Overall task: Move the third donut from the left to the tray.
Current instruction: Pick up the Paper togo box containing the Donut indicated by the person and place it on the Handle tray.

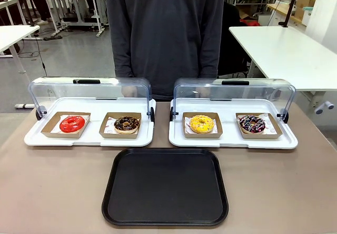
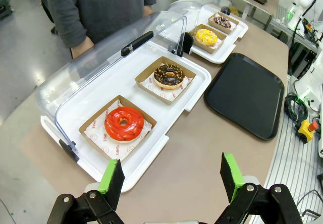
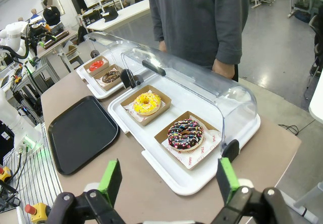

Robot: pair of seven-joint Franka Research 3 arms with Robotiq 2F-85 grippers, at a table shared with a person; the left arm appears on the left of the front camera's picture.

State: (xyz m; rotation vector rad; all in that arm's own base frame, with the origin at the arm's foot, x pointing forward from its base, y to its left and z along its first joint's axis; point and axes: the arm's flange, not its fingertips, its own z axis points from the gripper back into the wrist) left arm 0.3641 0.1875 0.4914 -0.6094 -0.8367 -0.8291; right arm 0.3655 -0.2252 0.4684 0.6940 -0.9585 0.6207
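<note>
From where I stand, the job has not started: the yellow-iced donut (image 1: pixel 201 123) sits in its brown cardboard holder (image 1: pixel 185 134) on the right-hand white display tray (image 1: pixel 231 140), third in the row, beside a sprinkled chocolate donut (image 1: pixel 252 123). The tray's clear lid (image 1: pixel 234 91) is swung back, so the donut is open to a reach from the front. The black tray (image 1: pixel 165 187) lies bare on the counter (image 1: pixel 52 192), just in front of the two display trays and between them. The left pincer (image 2: pixel 171 176) and the right pincer (image 3: pixel 169 178) both hang above the counter's near edge with fingers spread wide, gripping nothing. A person (image 1: pixel 164 28) stands behind the lids, hands off the donuts. I'd judge the right arm is better placed. It needs to go in under the raised lid, close gently on the donut or its holder without crushing the icing, lift it clear of the display tray's rim and bring it across to the black tray.
</note>
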